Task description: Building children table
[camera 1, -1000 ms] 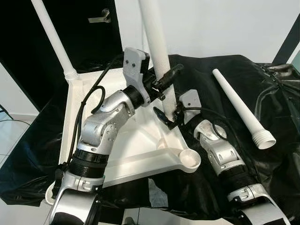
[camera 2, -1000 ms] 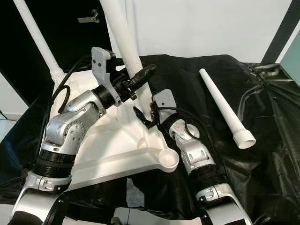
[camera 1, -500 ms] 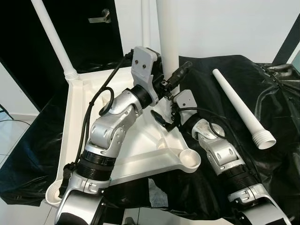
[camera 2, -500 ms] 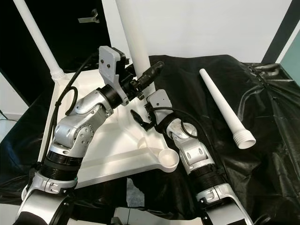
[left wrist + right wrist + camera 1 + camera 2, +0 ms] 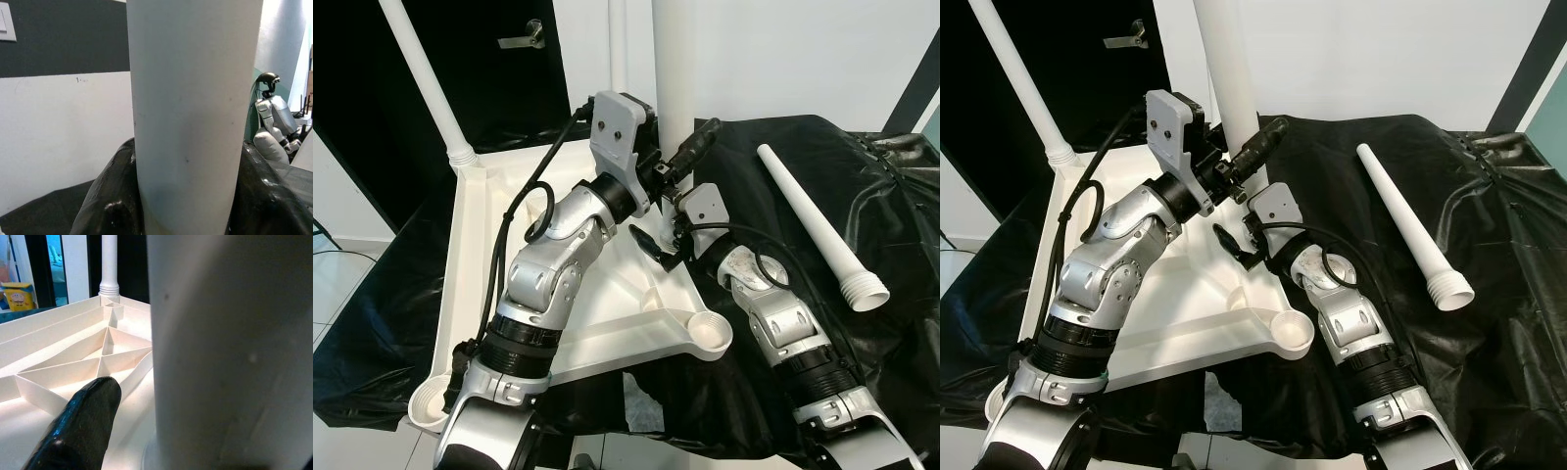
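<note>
Fingers (image 5: 110, 196) of the left gripper (image 5: 677, 168) clasp the upright white leg (image 5: 1230, 83) from both sides; a second ago that leg leaned left, and now it stands straight. The right gripper (image 5: 658, 245) sits at the leg's foot with one finger (image 5: 80, 423) beside it, but I cannot tell whether it grips. The upturned white tabletop (image 5: 475, 255) lies on black sheeting (image 5: 901, 186). Four legs are in sight: the held one, one fixed at each far corner (image 5: 429, 83), and one loose on the sheeting to the right (image 5: 818, 225). Two corner sockets (image 5: 710, 333) sit empty.
</note>
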Controlling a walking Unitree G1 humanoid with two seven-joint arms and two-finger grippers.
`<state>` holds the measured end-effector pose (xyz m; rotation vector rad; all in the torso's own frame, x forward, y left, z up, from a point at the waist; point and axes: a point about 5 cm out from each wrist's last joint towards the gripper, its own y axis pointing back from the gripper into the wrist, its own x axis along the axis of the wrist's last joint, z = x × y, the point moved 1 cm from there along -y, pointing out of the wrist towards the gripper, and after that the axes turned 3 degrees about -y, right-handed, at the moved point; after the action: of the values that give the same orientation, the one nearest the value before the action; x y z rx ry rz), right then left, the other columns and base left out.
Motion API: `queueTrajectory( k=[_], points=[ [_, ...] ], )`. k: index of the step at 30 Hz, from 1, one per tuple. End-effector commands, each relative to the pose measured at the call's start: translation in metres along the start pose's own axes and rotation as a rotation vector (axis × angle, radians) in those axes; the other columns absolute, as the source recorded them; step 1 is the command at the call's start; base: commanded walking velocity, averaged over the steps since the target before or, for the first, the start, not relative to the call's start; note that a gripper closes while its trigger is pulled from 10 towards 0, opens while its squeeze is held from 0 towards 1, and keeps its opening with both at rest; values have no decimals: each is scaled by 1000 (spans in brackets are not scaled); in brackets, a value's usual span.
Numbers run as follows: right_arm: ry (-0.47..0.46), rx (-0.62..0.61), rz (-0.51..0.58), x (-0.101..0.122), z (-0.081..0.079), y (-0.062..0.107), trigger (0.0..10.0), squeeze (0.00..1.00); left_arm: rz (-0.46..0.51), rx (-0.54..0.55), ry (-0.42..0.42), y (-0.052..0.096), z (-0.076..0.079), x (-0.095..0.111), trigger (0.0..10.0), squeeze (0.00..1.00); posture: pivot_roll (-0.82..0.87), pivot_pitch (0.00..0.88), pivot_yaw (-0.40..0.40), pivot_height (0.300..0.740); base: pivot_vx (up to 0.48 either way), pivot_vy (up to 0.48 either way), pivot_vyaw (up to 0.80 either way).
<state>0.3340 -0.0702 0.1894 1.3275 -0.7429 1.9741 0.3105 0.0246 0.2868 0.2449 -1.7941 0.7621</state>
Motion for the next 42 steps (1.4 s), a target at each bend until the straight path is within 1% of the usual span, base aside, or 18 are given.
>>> queueTrajectory(
  k=[1, 3, 9, 16, 17, 18, 19, 20, 22, 23, 28, 31, 33, 35, 36, 37, 41, 42],
  points=[
    [-16, 48, 104, 28, -7, -6, 10000, 0, -82, -38, 24, -1, 5, -18, 10000, 0, 35, 0, 44, 740, 0, 0, 0],
    [-27, 49, 98, 27, -6, -6, 10000, 0, -81, -34, 22, -1, 3, -18, 10000, 0, 35, 0, 44, 740, 0, 0, 0],
    [0, 62, 22, 17, -6, -4, 10000, 0, -88, -8, -8, 2, -8, -17, 10000, 0, 29, 0, 50, 740, 0, 0, 0],
    [-10, 33, 52, 20, -5, -2, 10000, 0, -80, 5, -11, 3, -13, -13, 10000, 0, 26, 0, 59, 740, 0, 0, 0],
    [-18, 31, 59, 21, -5, -2, 8157, 0, -79, 4, -12, 3, -13, -13, 10000, 0, 27, 0, 59, 740, 0, 0, 0],
    [-23, 23, 57, 21, -4, -2, 3490, 0, -79, 5, -12, 2, -14, -13, 10000, 0, 26, 0, 60, 740, 0, 0, 0],
    [-26, 18, 55, 21, -3, -1, 3490, 0, -79, 5, -12, 2, -14, -13, 10000, 0, 26, 0, 60, 740, 0, 0, 0],
    [-37, 13, 52, 20, -3, -1, 431, 0, -78, 6, -11, 2, -14, -13, 10000, 0, 29, 0, 59, 740, 0, 0, 0],
    [-50, 10, 47, 19, -2, -1, 431, 0, -78, 7, -10, 2, -14, -13, 10000, 0, 30, 0, 57, 740, 0, 0, 0],
    [-63, 10, 48, 19, -2, 0, 0, 0, -77, 10, -12, 2, -15, -12, 10000, 0, 32, 0, 56, 740, 0, 0, 0],
    [-105, -7, 55, 19, 0, 1, 0, 0, -78, 22, -19, 4, -19, -12, 10000, 0, 36, 0, 52, 740, 0, 0, 0],
    [-138, -30, 58, 19, 3, 2, 0, 0, -79, 31, -25, 5, -22, -11, 10000, 0, 36, 0, 52, 740, 0, 0, 0],
    [-182, -59, 60, 19, 7, 2, 0, 0, -80, 40, -23, 7, -25, -11, 10000, 0, 37, 0, 51, 740, 0, 0, 0],
    [-191, -71, 67, 20, 9, 3, 0, 0, -78, 43, -13, 8, -26, -11, 10000, 0, 36, 0, 51, 740, 0, 0, 0],
    [-186, -79, 69, 20, 11, 3, 2627, 0, -72, 38, 19, 8, -26, -11, 10000, 1000, 35, 0, 51, 740, 0, 0, 0],
    [-182, -85, 70, 20, 11, 4, 10000, 0, -68, 34, 43, 9, -26, -11, 10000, 1000, 35, 0, 51, 740, 0, 0, 0],
    [-185, -115, 61, 20, 15, 4, 10000, 0, -70, 38, 20, 10, -27, -10, 10000, 1000, 36, 0, 49, 740, 0, 0, 0],
    [-189, -132, 56, 18, 17, 4, 10000, 0, -75, 34, 4, 11, -27, -10, 10000, 0, 36, 0, 49, 740, 0, 0, 0]
  ],
)
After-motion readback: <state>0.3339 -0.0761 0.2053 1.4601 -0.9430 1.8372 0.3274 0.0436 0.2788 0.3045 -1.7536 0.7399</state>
